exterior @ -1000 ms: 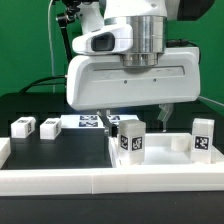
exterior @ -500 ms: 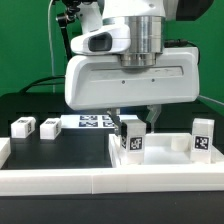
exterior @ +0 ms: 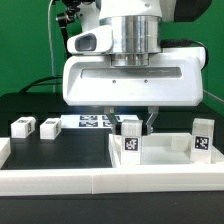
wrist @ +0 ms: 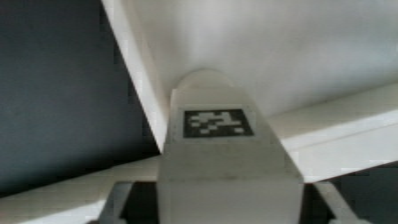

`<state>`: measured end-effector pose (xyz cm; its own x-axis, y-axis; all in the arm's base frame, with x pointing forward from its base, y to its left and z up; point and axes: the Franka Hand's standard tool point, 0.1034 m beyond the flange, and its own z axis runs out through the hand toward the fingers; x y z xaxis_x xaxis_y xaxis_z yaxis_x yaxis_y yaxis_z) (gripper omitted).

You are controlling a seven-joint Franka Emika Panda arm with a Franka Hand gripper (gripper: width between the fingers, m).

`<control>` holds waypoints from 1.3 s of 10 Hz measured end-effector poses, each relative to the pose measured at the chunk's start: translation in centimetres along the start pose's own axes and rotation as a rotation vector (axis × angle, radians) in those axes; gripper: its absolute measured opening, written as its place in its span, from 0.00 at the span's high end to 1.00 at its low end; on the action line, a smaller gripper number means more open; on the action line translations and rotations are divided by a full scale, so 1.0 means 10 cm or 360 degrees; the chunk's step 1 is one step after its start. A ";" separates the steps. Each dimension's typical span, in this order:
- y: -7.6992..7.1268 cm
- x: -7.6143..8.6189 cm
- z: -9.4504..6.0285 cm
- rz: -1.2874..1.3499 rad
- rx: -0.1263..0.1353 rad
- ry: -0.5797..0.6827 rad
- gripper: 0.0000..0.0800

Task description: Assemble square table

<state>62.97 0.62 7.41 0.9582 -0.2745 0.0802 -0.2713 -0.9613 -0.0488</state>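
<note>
The white square tabletop (exterior: 168, 160) lies rim up at the exterior view's right. One white tagged leg (exterior: 130, 140) stands upright on it, and a second leg (exterior: 203, 139) stands at its far right. Two more legs (exterior: 22, 127) (exterior: 49, 127) lie on the black table at the left. My gripper (exterior: 129, 122) hangs straight over the first leg with a finger on each side. In the wrist view the leg (wrist: 221, 130) fills the space between the fingers of the gripper (wrist: 217, 205). The jaws are closed on it.
The marker board (exterior: 88, 121) lies flat behind the loose legs. A long white border wall (exterior: 60, 184) runs along the front, with a raised end (exterior: 4, 150) at the left. The arm's wide white hand (exterior: 135, 80) hides the scene behind it.
The hand has turned about its upright axis and now faces the exterior camera more squarely. The leg under it has stayed in place, but has turned with the hand.
</note>
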 end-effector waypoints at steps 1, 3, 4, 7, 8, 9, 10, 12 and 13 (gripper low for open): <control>0.02 0.00 0.00 0.0221 0.0005 0.0000 0.64; 0.04 0.00 0.00 0.0695 0.0008 0.0001 0.64; 0.05 0.00 0.00 0.0926 -0.0001 0.0004 0.64; 0.06 0.00 0.00 0.1152 -0.0002 -0.0035 0.64; 0.06 0.00 0.00 0.1122 -0.0001 -0.0035 0.62; 0.05 0.00 0.00 0.1071 0.0000 -0.0034 0.62; 0.04 0.01 -0.01 0.0998 0.0000 -0.0039 0.40; 0.03 0.01 -0.03 0.0787 -0.0001 -0.0066 0.20; 0.03 0.01 -0.03 0.0649 0.0001 -0.0066 0.20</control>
<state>62.99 0.31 7.73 0.7750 -0.6317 0.0140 -0.6295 -0.7739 -0.0692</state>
